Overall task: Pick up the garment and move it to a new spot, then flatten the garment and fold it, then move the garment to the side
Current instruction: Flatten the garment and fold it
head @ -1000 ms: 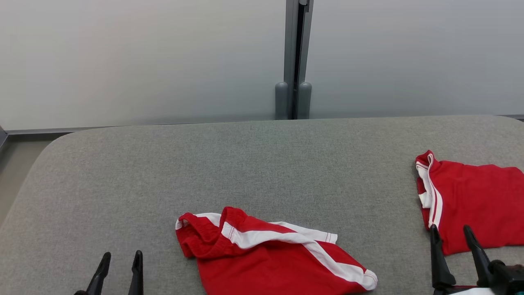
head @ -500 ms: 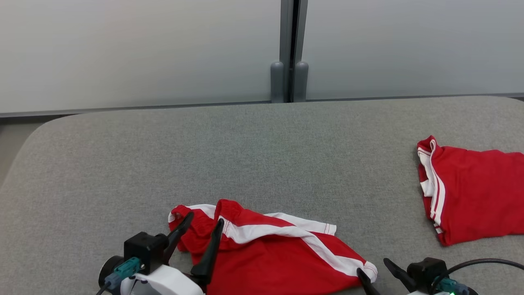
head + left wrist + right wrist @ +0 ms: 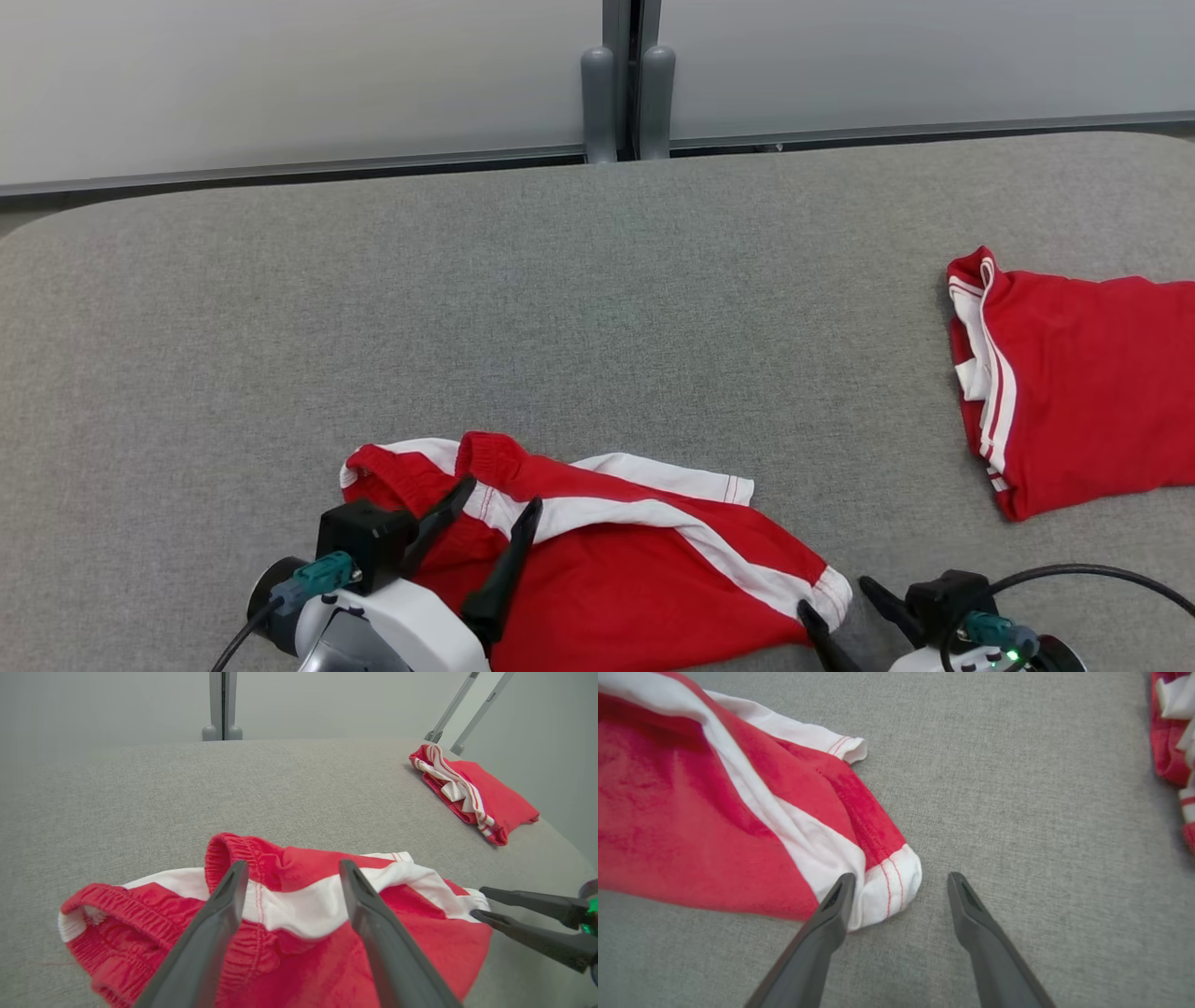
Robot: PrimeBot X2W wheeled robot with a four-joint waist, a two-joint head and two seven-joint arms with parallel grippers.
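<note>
The grey fabric-covered table (image 3: 597, 280) bore a rumpled red garment with white stripes (image 3: 653, 597) near its front edge, and a folded red-and-white garment (image 3: 1083, 392) lay well apart at the right.

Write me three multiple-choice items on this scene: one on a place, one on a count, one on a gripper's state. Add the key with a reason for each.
1. Where on the grey surface does the folded garment lie in the head view?
A) far right
B) far left
C) dead centre

2. How many red garments are there?
A) one
B) two
C) three

3. The left gripper is:
A) shut on the folded garment
B) shut on nothing
C) open

Key:
1 A, it sits at the right edge, apart from the crumpled shorts.
2 B, there are only the crumpled shorts and the folded garment.
3 C, its fingers stand apart over the shorts' red and white cloth.
</note>
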